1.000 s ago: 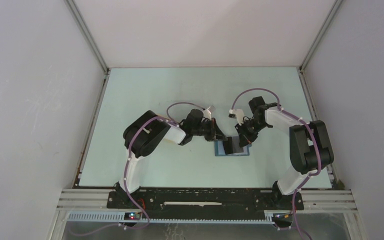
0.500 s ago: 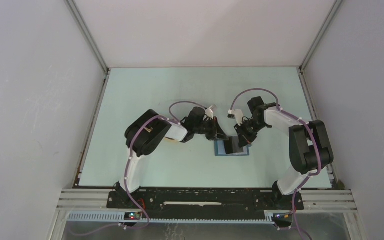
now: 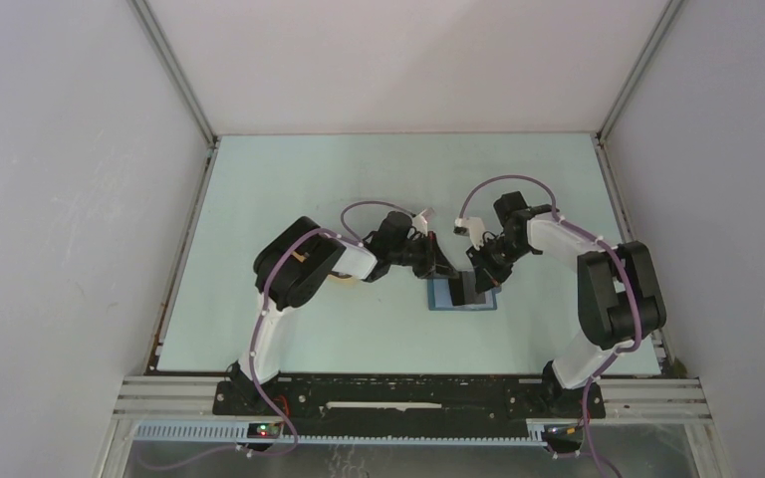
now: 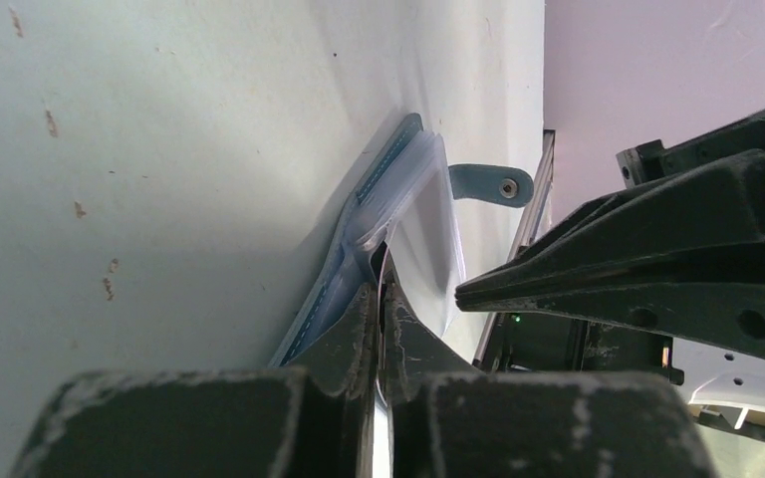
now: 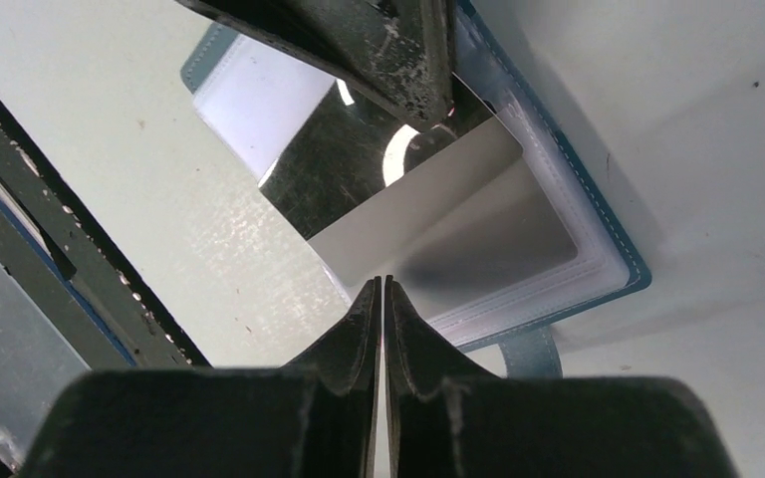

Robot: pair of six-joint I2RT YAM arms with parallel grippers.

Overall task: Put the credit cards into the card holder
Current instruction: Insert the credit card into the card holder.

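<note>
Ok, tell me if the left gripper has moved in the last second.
Yes, slightly: the left gripper has edged rightward, closer to the card holder, which itself has stayed put.

You'll find nothing to read here: the shiny card [image 5: 408, 199] and the card holder [image 5: 613, 261] show no legible print, brand or number.
</note>
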